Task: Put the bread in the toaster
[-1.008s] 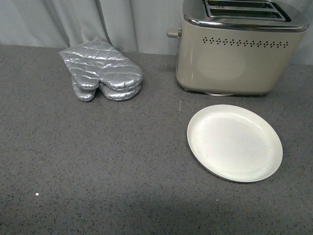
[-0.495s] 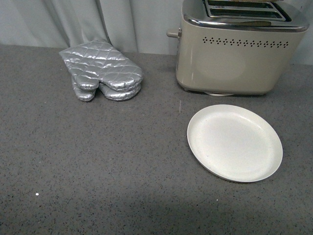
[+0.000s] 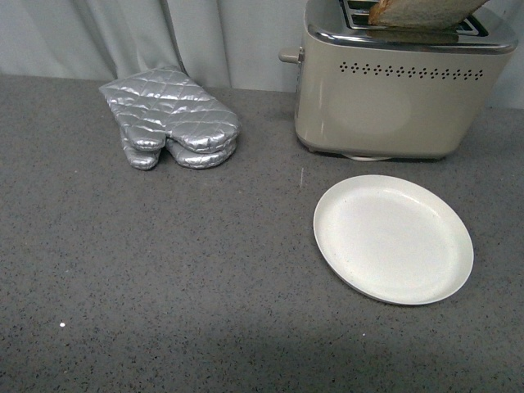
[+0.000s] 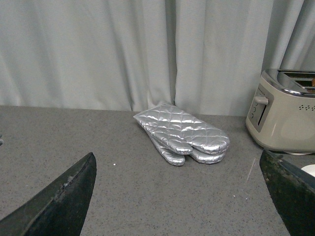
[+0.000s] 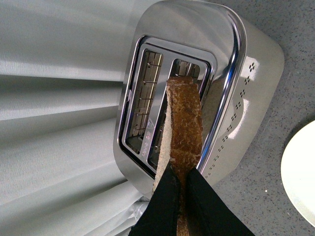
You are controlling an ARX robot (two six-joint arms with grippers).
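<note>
The beige toaster [image 3: 393, 86] with a chrome top stands at the back right of the counter. The bread [image 3: 422, 12] shows at the top edge of the front view, hanging over the toaster's slots. In the right wrist view my right gripper [image 5: 181, 184] is shut on the bread [image 5: 184, 123], held edge-on above the toaster [image 5: 221, 59], its lower end over the slot nearer the perforated side. My right gripper itself is out of the front view. My left gripper [image 4: 182, 196] is open and empty, low over the counter, with the toaster [image 4: 285, 118] far off to its side.
A round white plate [image 3: 393, 239] lies empty in front of the toaster. A silver quilted oven mitt [image 3: 170, 120] lies at the back left, also in the left wrist view [image 4: 182, 132]. A grey curtain hangs behind the counter.
The bread has come down into the front view over the toaster's slots; a second ago it was not in sight. Nothing else has moved.
</note>
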